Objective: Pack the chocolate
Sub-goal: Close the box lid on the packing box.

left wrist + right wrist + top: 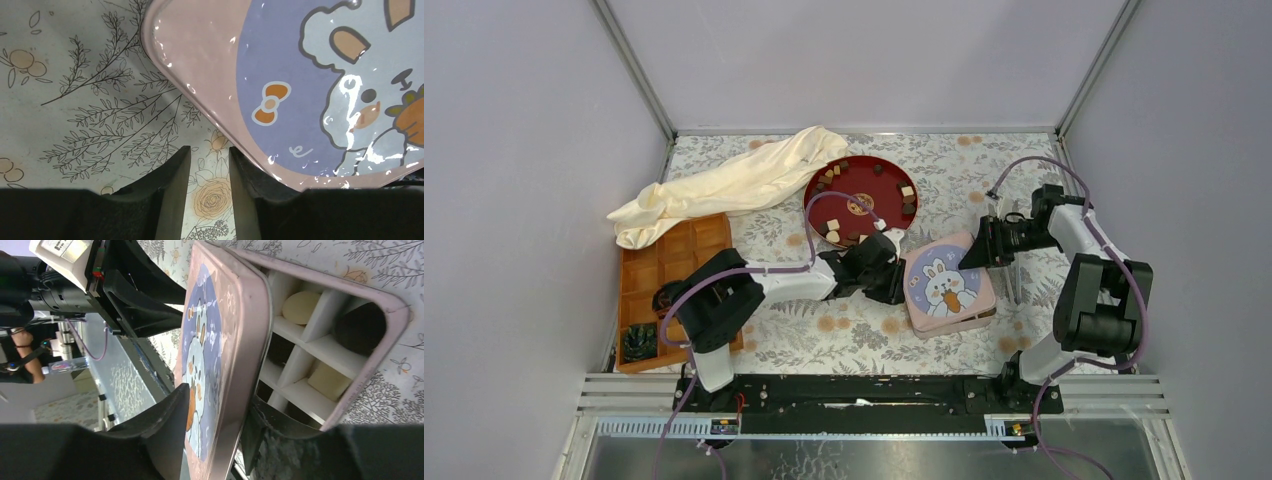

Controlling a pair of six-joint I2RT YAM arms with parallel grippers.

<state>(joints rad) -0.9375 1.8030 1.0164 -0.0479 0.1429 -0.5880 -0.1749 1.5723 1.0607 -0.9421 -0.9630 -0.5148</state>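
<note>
Far left: wooden tray (674,255), cream cloth (734,185), both out of your way. Loose chocolate (832,236) on red plate (879,185); more sits in divided box (385,335), under tilted lid (946,282). Your left gripper (210,150): fingers narrowly parted, empty, low beside lid's left edge. Your right gripper (217,397) is closing on lid's right rim. Pieces probably light, smooth, easily crushed or flicked: take each across flat sides, squeeze gently. Lid looks stiff, glossy, likely slippery.

The flowered table (824,340) bears a red plate (879,185) and cream cloth (734,185) at the back, a wooden tray (674,250) at left — a pink box (372,367) mid-table.
</note>
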